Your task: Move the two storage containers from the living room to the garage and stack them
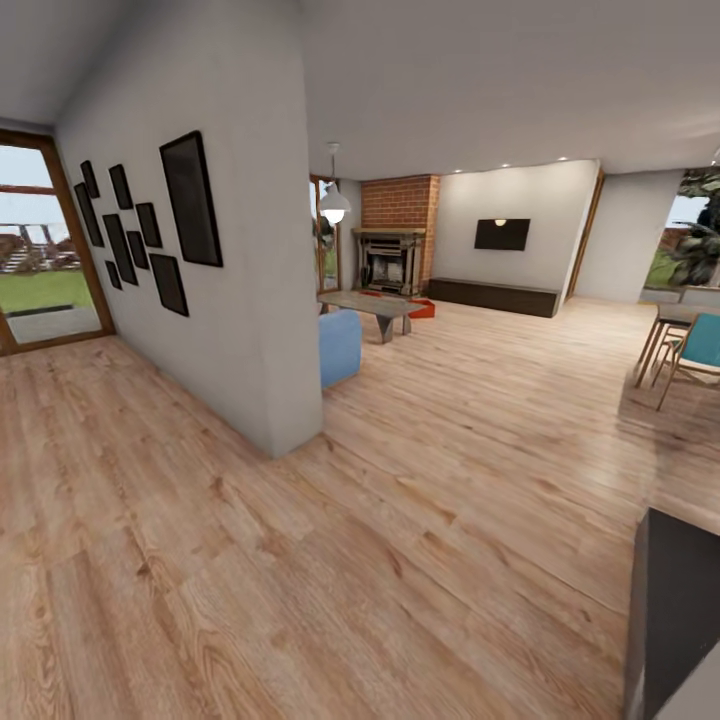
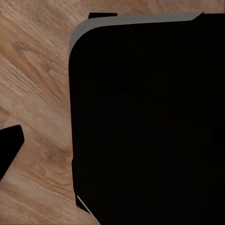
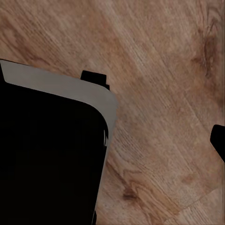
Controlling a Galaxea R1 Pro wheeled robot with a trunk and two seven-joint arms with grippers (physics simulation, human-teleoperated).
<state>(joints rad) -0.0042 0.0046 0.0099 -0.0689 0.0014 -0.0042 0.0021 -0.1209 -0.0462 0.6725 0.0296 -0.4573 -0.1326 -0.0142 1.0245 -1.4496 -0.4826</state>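
Two orange-red storage containers (image 1: 421, 309) sit far across the living room (image 1: 470, 340) in the head view, on the wood plank floor (image 1: 300, 560) just in front of the brick fireplace (image 1: 393, 250) and past the low coffee table (image 1: 368, 306); only slivers of them show, one partly behind the table. A grey partition wall (image 1: 230, 270) hung with dark picture frames (image 1: 190, 200) stands nearer, a blue sofa corner (image 1: 340, 346) behind its edge. A black television (image 1: 502, 234) hangs on the far wall, and a teal chair (image 1: 695, 350) stands by a dining table off to one side.

In the left wrist view, a big black rounded body (image 2: 150, 122) of the robot hangs over the planks; I cannot tell how the left jaws stand.

The right wrist view gives much the same, a black, grey-edged body (image 3: 51, 154) above the wood, and the right jaws' state cannot be told either.
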